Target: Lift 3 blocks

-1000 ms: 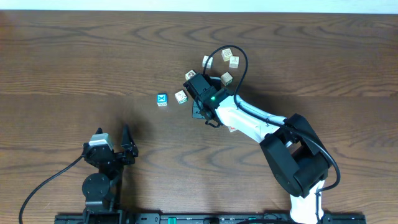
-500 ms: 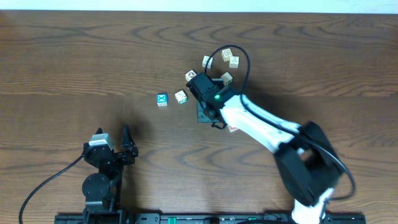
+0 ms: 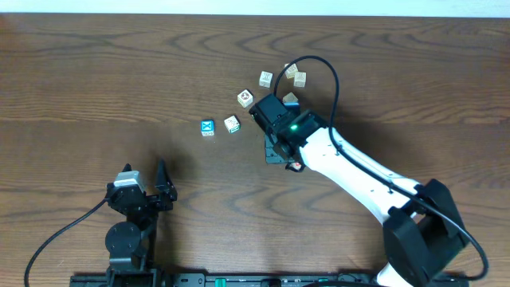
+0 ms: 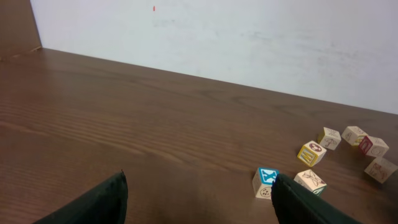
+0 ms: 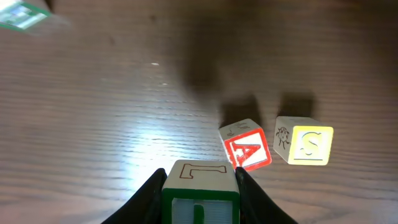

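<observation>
over the brown wooden table (image 5: 93, 93), well inside its edges, the right gripper (image 5: 200, 198) is pinching a cream, green-sided wooden cube (image 5: 200, 177) above the red-topped "a" cube (image 5: 247, 151) and pale yellow cube (image 5: 309, 144), the left gripper (image 4: 199, 198) sitting spread.

Right wrist view: the held block (image 5: 200, 186), just below-left of the red "A" block (image 5: 247, 151), and the right gripper (image 5: 200, 200) clasping it are cut off by the lower edge; a blurred green-edged block (image 5: 22, 15), far up-left of the red "A" block, is cropped at the corner. Overhead: the arm (image 3: 358, 171) hides most of the red "A" block
</observation>
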You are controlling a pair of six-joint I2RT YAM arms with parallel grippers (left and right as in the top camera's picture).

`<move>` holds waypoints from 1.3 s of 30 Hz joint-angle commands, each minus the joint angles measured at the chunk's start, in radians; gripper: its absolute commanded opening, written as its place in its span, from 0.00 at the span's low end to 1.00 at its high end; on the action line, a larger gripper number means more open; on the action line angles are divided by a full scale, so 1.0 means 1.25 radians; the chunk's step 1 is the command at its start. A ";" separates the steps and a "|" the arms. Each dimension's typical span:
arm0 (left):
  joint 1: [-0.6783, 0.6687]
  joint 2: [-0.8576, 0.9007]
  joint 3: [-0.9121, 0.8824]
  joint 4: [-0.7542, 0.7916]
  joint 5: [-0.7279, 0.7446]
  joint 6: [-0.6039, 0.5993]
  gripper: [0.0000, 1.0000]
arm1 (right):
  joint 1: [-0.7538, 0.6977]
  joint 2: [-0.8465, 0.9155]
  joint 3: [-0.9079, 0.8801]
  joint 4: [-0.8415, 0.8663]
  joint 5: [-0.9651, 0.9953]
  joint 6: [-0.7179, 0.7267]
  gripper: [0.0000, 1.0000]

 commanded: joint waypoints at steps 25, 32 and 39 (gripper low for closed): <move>-0.002 0.000 -0.012 -0.035 -0.009 -0.007 0.75 | 0.005 0.027 -0.106 0.124 0.001 -0.055 0.35; -0.002 0.000 -0.012 -0.035 -0.009 -0.007 0.74 | 0.001 0.025 -0.053 0.082 -0.005 -0.080 0.31; -0.002 0.000 -0.012 -0.035 -0.009 -0.007 0.74 | -0.039 0.009 0.042 -0.028 0.005 -0.122 0.05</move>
